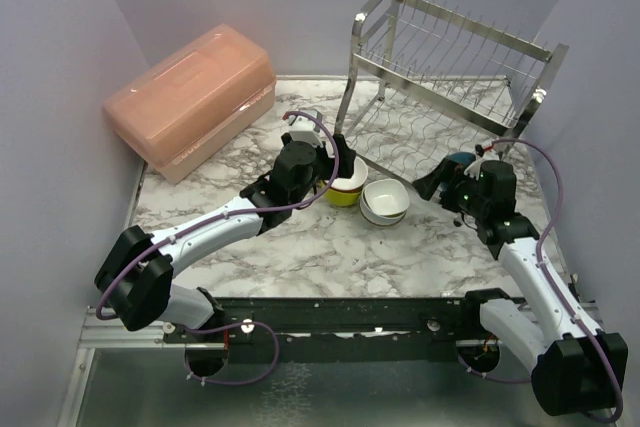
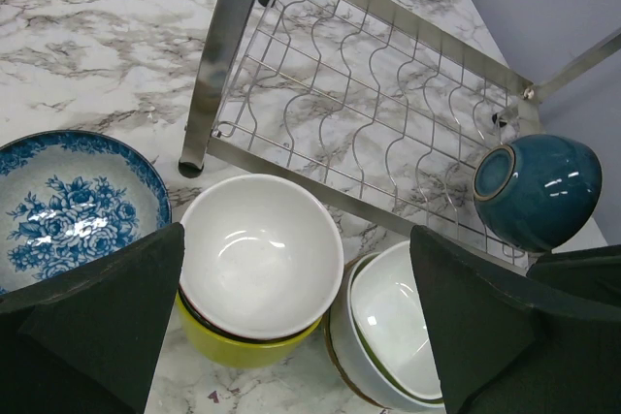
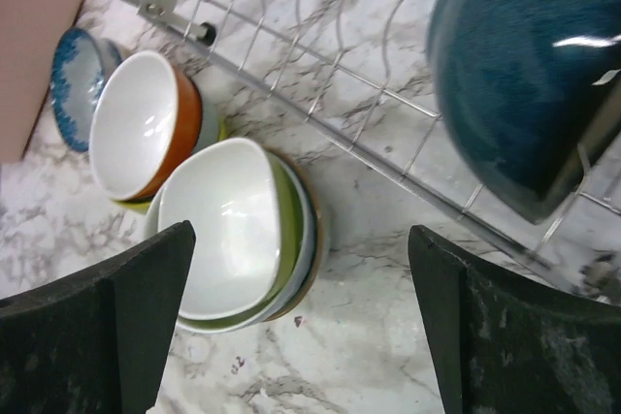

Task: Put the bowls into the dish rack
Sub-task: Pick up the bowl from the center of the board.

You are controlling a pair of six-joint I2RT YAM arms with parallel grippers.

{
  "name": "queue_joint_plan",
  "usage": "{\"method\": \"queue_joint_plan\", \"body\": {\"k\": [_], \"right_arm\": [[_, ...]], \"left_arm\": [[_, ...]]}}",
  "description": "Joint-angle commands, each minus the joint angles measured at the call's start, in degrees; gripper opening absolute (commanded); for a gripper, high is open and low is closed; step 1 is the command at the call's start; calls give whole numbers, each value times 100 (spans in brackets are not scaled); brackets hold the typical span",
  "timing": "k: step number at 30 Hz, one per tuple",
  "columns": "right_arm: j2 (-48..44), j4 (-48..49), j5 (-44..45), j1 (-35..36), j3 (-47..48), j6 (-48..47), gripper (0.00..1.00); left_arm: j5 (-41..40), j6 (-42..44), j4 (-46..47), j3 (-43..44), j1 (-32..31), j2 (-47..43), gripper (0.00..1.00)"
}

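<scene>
So here's where we're at: the dish rack (image 1: 450,77) sits at the back right of the marble table (image 1: 300,247), and only one bowl is in it. That's the teal bowl (image 2: 539,189), tipped on its side on the rack's lower wire shelf, near the front rail at the right end. Everything else is on the marble, just in front of the rack. The white bowl (image 2: 260,257) is nested in a yellow bowl (image 2: 228,348) right by the front rail, close to the rack's left front leg. Touching that pair, on the side away from the leg, there's a tilted stack of nested bowls (image 2: 393,322), white inside with a lime one under it. The blue-and-white floral bowl (image 2: 68,206) sits alone on the outer side of that same leg. The left gripper (image 2: 296,278) hangs over the white-on-yellow pair with its jaws spread wide and nothing between them. The right gripper (image 3: 301,278) is spread wide too and empty, hovering over the rack's front rail with the teal bowl just beyond one finger. A pink lidded box (image 1: 190,97) sits well off the rack's left side.
</scene>
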Motion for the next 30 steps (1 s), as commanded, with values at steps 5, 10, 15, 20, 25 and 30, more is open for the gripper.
{"method": "queue_joint_plan", "body": {"k": [5,10,15,20,25,30], "right_arm": [[141,883,-1644,-2,-558,753,89],[249,956,-1742,-2,-652,793,83],[495,998,-1860,0,-664,801,76],[729,1044,-1854,-2,-674,767,70],[955,1166,-1874,-2,-656,785,58],[1241,1236,-1951,6,-623,839,48]], "left_arm": [[117,-77,46,-49,54,-152,99],[154,-111,51,-36,54,-159,99],[182,-137,66,-39,54,-132,99],[198,-154,84,-44,54,-133,99],[209,-166,151,-72,54,-163,99],[207,-168,158,-83,54,-157,99]]}}
